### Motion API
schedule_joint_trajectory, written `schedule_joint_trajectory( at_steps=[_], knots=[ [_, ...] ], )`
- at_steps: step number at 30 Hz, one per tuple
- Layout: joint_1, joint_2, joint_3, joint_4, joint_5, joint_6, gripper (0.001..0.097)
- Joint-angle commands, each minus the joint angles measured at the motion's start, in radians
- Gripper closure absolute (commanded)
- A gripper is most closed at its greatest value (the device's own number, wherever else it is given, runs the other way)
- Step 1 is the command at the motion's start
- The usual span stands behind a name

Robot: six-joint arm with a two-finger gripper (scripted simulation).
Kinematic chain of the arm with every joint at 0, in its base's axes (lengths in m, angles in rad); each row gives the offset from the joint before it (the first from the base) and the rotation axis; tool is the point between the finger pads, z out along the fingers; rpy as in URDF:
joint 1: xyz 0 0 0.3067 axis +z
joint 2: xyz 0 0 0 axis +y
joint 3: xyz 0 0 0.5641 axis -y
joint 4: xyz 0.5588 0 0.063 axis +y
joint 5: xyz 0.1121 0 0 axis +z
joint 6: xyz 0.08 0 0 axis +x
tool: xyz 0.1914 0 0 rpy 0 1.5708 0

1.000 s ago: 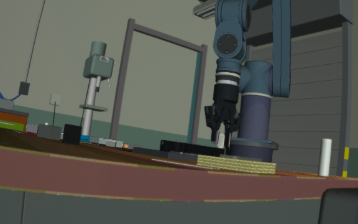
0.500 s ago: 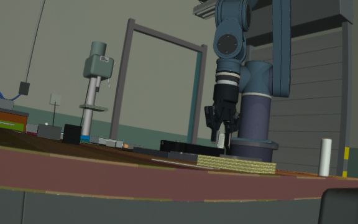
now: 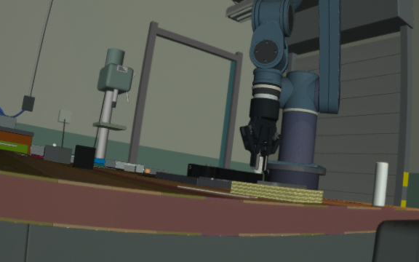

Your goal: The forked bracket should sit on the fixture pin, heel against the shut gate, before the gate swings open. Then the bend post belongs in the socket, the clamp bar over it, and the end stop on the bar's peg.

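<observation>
On the far side of the table, by the arm's base, a black fixture block (image 3: 224,171) sits behind a woven tan mat (image 3: 276,192). My gripper (image 3: 260,163) points straight down just right of the block. It is closed on a small white upright piece (image 3: 259,166), which shows between the fingers. I cannot tell which part this piece is. The bottom of the piece is hidden behind the block and mat. The fixture pin, gate and socket are not distinguishable from this low angle.
The table's near edge runs across the bottom of the view. A white cylinder (image 3: 380,183) stands upright at the right end. A drill press (image 3: 112,102), a grey door-like frame (image 3: 186,98) and small boxes (image 3: 84,157) stand on the left and behind.
</observation>
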Motion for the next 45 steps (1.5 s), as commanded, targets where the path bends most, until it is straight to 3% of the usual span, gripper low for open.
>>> schedule_joint_trajectory(
  at_steps=[1, 8, 45],
  knots=[
    [0.0, -0.001, 0.001, 0.0, 0.0, 0.0, 0.0771],
    [0.0, -0.001, 0.001, 0.0, 0.0, 0.0, 0.0901],
    [0.0, -0.001, 0.001, 0.0, 0.0, 0.0, 0.0901]
  ],
)
